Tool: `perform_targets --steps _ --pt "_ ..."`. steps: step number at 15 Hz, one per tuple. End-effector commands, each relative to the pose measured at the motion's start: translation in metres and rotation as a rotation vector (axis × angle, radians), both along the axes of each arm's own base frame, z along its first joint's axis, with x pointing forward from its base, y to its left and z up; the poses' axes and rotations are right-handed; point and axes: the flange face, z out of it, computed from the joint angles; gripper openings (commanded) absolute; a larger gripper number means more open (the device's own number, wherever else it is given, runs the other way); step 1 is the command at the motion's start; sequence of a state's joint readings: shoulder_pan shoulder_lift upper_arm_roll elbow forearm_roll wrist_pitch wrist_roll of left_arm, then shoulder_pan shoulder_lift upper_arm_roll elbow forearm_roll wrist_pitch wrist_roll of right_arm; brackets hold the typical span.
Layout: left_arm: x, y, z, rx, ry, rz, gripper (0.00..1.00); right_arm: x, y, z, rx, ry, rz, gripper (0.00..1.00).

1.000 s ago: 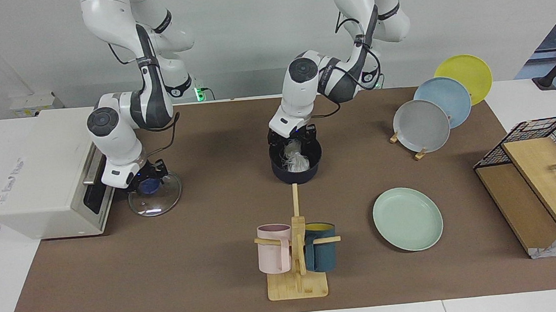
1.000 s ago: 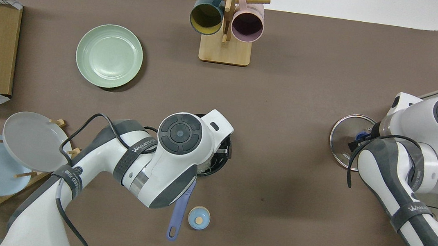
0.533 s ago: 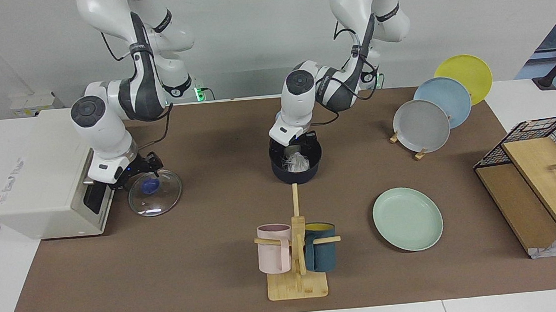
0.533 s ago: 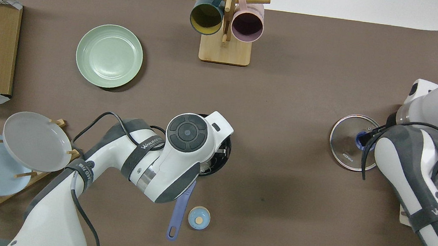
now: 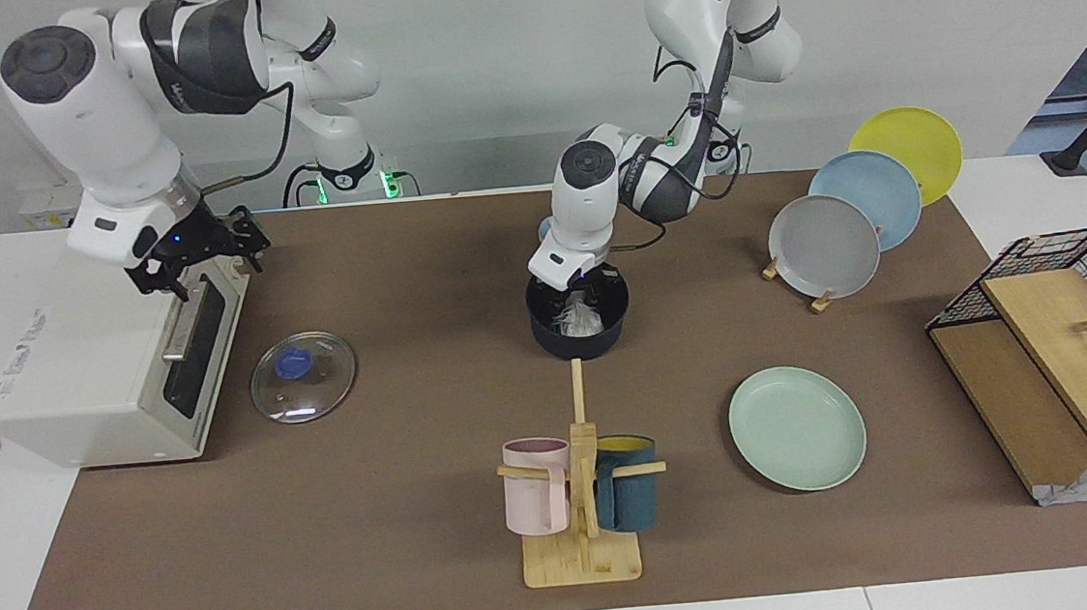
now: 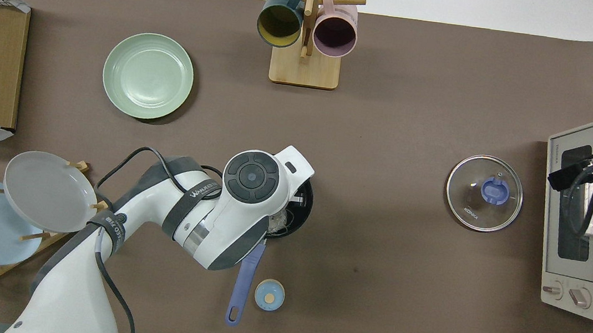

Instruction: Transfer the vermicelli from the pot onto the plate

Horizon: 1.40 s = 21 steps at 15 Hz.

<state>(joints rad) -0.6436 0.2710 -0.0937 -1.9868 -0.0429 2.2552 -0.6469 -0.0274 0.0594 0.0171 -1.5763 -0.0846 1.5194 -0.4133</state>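
The dark navy pot (image 5: 581, 341) stands mid-table on the brown mat, and its blue handle (image 6: 242, 286) points toward the robots. Inside it lies the white vermicelli (image 5: 584, 321), partly hidden under the arm in the overhead view. My left gripper (image 5: 574, 299) reaches down into the pot, with its fingers drawn together on the clump. The mint-green plate (image 5: 796, 428) (image 6: 148, 75) lies bare, farther from the robots than the pot and toward the left arm's end. My right gripper (image 5: 200, 259) hangs open over the toaster oven and holds nothing.
A glass lid (image 5: 302, 376) with a blue knob lies beside the white toaster oven (image 5: 92, 360). A wooden mug rack (image 5: 578, 496) holds a pink mug and a teal mug. Grey, blue and yellow plates lean in a plate rack (image 5: 825, 244). A wire basket (image 5: 1050, 333) stands at the left arm's end.
My right gripper let go of the glass lid's knob and rose over the toaster oven. My left gripper sank deeper into the pot and its fingers closed on the vermicelli.
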Motion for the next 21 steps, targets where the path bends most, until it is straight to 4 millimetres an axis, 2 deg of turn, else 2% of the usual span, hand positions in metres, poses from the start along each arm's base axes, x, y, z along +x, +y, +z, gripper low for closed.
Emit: perform_targets --steps 1,3,7,8,10,12,13,15,16,19,20,21 --pt "0.011 0.014 0.036 0.016 -0.023 -0.003 0.0 -0.003 0.001 0.027 -0.002 0.01 -0.054 1.0" --pt "0.018 0.022 0.068 0.024 -0.015 0.008 0.0 -0.007 0.002 0.037 -0.003 0.023 -0.059 1.0" --pt "0.02 0.041 0.139 0.006 0.008 0.028 0.0 -0.009 0.001 0.038 -0.006 0.025 -0.094 1.0" --pt "0.029 0.051 0.158 -0.006 0.024 0.04 0.0 -0.008 0.001 0.038 -0.007 0.021 -0.103 1.0" --pt "0.058 0.086 0.204 -0.047 0.043 0.044 0.0 -0.01 0.0 0.037 -0.006 0.03 -0.107 1.0" --pt "0.095 0.141 0.235 -0.075 0.035 0.057 0.0 -0.01 -0.003 0.037 -0.006 0.036 -0.119 1.0" --pt "0.116 0.168 0.233 -0.075 0.041 0.068 0.0 -0.01 -0.005 0.036 -0.006 0.039 -0.129 1.0" --pt "0.14 0.214 0.23 -0.086 0.018 0.067 0.0 -0.008 0.002 0.033 0.016 0.045 -0.12 1.0" --pt "0.15 0.236 0.227 -0.092 0.007 0.062 0.0 -0.009 -0.002 0.034 0.022 0.043 -0.13 1.0" --pt "0.178 0.28 0.206 -0.104 -0.048 0.075 0.0 -0.01 0.001 0.036 0.018 0.04 -0.128 1.0" --pt "0.19 0.292 0.19 -0.107 -0.06 0.065 0.0 -0.013 0.003 0.037 0.019 0.04 -0.127 1.0" --pt "0.2 0.295 0.173 -0.105 -0.072 0.066 0.0 -0.013 0.002 0.037 0.018 0.04 -0.131 1.0"
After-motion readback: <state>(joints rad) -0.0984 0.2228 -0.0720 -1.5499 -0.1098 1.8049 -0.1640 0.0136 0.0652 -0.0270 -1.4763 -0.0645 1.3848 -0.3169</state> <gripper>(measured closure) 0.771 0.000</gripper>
